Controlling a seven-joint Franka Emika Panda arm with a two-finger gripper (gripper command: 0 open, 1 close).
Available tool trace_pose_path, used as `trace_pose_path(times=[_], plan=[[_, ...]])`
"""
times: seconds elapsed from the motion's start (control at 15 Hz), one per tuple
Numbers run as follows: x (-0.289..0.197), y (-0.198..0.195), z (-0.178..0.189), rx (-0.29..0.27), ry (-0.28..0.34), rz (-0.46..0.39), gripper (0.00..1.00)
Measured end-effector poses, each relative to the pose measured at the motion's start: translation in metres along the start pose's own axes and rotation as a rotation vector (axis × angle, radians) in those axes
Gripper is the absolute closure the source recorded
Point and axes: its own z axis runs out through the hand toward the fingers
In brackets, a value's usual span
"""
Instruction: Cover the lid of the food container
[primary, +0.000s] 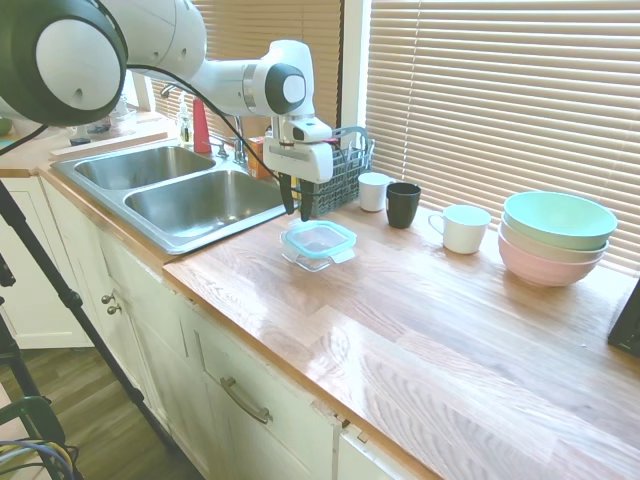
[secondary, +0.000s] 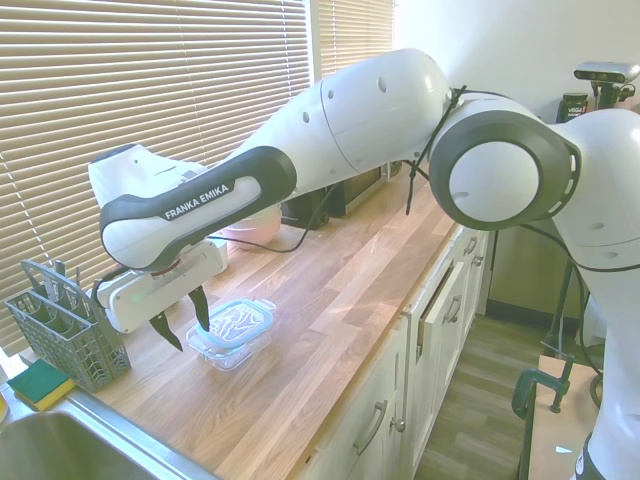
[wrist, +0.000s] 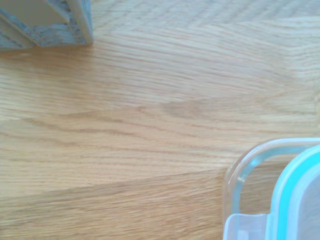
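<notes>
The lid (primary: 319, 238) already sits on top of the food container (primary: 317, 258), teal rim up. In the wrist view the glass corner shows a little outside the lid's rim, so the lid seems to lie slightly off square; whether it is seated or only resting cannot be told. Both stand on the wooden table (primary: 420, 300), just right of the sink (primary: 190, 200) and about midway between the front edge and the back.

The hand (secondary: 181, 322) hangs above the table just beside the container, on its sink-and-basket side, tips low but touching nothing. Its 2 fingers (secondary: 201, 307) stand apart and hold nothing. In the first exterior view the container lies to the near right of the fingertips.

The container is rounded-square, so no long axis matters; what matters is that the lid's centre lies sideways from the hand, not under it. Any pressing move, I judge, calls for a short shift over the lid first.

There is free table on the near and right sides. The grey utensil basket (primary: 343, 170) stands close behind the hand, with the 3 cups (primary: 390, 198) beyond it, so room is tightest on the far side.
</notes>
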Motion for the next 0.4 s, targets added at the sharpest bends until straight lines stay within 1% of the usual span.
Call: trace_pose_path(times=[0.2,0.4], plan=[[0.005,0.010,-0.016,0.017,0.003,0.010,0.00],[0.012,0.040,-0.029,0.033,-0.006,0.011,0.00]])
